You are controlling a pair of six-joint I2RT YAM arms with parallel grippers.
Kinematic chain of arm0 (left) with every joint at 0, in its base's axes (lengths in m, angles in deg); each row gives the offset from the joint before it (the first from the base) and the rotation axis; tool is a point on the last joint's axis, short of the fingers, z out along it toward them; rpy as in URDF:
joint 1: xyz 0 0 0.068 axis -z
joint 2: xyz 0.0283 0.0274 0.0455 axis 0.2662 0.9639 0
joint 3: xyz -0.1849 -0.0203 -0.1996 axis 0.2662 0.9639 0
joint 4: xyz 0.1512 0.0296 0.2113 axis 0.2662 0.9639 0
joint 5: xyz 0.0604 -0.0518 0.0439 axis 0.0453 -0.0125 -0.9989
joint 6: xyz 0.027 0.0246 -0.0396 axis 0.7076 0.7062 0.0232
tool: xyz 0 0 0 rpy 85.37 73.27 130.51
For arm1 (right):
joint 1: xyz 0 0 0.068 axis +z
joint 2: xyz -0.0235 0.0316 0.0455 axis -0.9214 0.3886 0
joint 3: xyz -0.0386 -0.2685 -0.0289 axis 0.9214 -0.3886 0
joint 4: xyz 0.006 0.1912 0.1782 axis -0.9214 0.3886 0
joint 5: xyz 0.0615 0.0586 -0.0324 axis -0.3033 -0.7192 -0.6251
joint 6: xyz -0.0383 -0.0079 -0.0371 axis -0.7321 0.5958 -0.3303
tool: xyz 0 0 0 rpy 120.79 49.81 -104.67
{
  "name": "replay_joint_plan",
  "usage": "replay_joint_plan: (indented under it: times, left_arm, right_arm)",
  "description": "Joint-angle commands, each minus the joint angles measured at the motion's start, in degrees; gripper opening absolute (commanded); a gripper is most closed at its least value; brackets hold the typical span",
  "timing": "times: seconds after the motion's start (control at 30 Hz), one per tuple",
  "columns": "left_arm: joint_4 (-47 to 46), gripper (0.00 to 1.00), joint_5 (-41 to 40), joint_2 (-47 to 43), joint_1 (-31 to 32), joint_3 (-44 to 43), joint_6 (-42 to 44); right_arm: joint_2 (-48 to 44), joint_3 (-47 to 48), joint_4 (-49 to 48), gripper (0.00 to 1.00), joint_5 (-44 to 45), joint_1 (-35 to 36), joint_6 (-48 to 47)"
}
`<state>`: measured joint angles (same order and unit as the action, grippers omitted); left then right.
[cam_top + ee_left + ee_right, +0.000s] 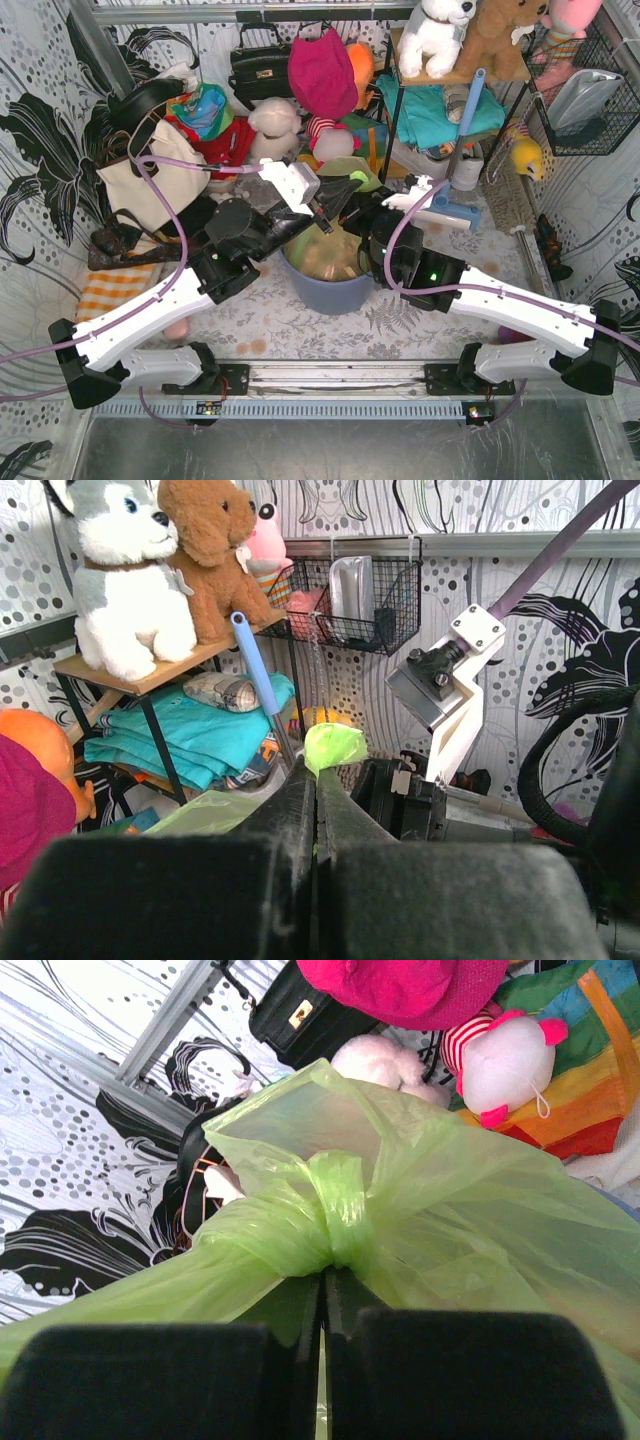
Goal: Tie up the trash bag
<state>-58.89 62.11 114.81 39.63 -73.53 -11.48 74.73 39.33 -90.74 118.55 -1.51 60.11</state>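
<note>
Pinched shut on the trash bag [335, 252] in the blue-grey bin [330, 296], left gripper [316, 778] and right gripper [322, 1280] both, with the knot [340, 1210] at 12 o'clock just past the right one, maybe not tight yet.

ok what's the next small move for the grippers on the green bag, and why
Probably open the left gripper to let go of its green tail. In the right wrist view a knot has formed in the trash bag just beyond the right gripper, whose jaws are shut on the plastic. The left gripper is shut on a green tail. The knot looks bulky, so likely not snug.
</note>
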Motion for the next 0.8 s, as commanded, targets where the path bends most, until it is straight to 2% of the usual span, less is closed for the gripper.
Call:
replay_joint_plan:
  times: [0.0, 0.03, 0.13, 0.3, 0.4, 0.6, 0.67, 0.77]
  left_arm:
    - [-0.1, 0.00, 1.3, -1.2, -0.2, -2.2, -0.8]
    - [0.2, 0.01, 1.0, -1.4, -0.2, -2.3, -0.7]
    - [0.3, 0.25, -2.6, -2.8, -0.2, -2.1, -0.9]
    - [1.5, 0.47, -13.2, -5.4, -0.2, -3.8, -3.9]
    - [4.6, 0.52, -19.5, -5.8, -0.1, -6.1, -7.4]
    - [16.9, 0.53, -36.9, -3.4, -0.5, -9.8, -14.2]
    - [21.6, 0.54, -34.6, -2.1, -2.6, -10.6, -18.3]
    - [25.6, 0.54, -20.7, -0.7, -10.1, -10.4, -26.3]
  right_arm:
    - [-0.1, -1.5, -4.2, 0.00, 3.7, 0.4, 1.4]
    - [-0.2, -2.3, -5.5, 0.00, 4.1, 0.3, 1.0]
    - [-0.4, -3.2, -7.0, 0.00, 4.5, 0.3, 0.3]
    - [-0.6, -2.9, -6.4, 0.00, 3.6, 0.3, 0.3]
    - [-0.7, -2.6, -5.5, 0.00, 3.4, 0.3, 0.5]
    - [-1.4, -2.8, -5.0, 0.00, 3.6, 0.3, 0.7]
    - [-1.6, -2.8, -5.0, 0.00, 3.6, 0.3, 0.6]
    - [-1.6, -2.4, -4.6, 0.00, 3.5, 0.3, 0.7]
